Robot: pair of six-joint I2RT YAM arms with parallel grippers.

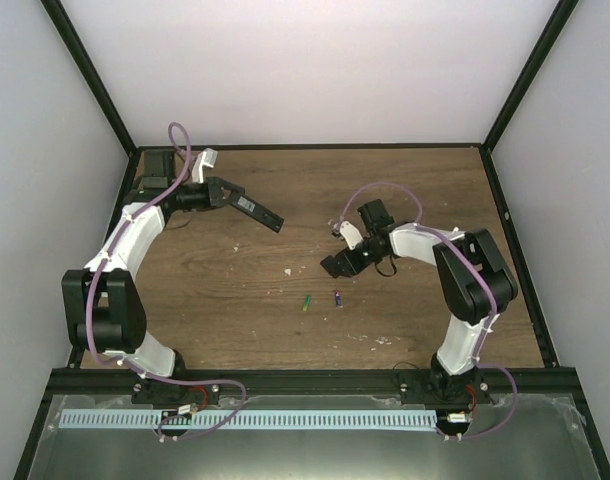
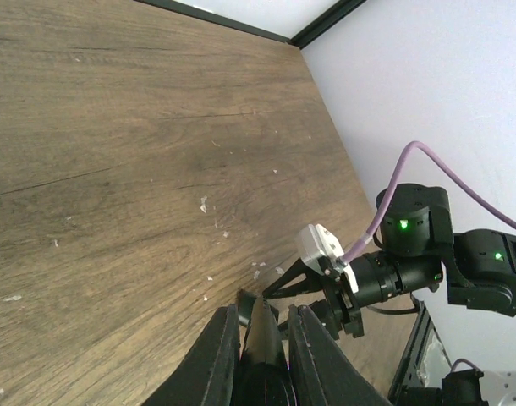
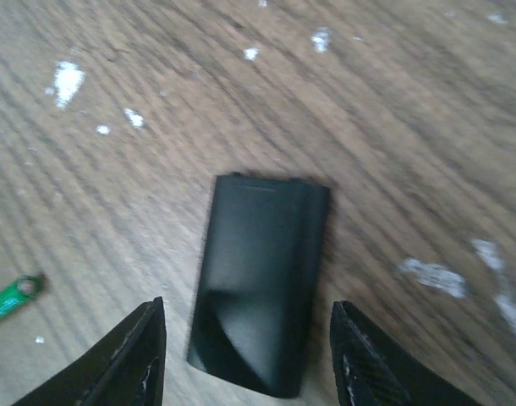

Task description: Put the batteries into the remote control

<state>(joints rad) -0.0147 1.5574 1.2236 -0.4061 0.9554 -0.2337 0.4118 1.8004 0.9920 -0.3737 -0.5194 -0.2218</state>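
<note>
The left gripper [image 1: 233, 197] had the remote control [image 1: 261, 214] clamped between its fingers, well up and left of the green battery [image 1: 306, 303]. The purple battery [image 1: 338, 297] lay just right of the green one. Beyond the green battery, the right gripper [image 1: 334, 266] stood spread wide, straddling the black cover piece [image 3: 262, 283], gaps showing either side.

Table [image 3: 410, 127]: matt wood-grain w/ pale scuffs. Cover piece [image 3: 262, 279]: smooth black plastic, slight sheen.
</note>
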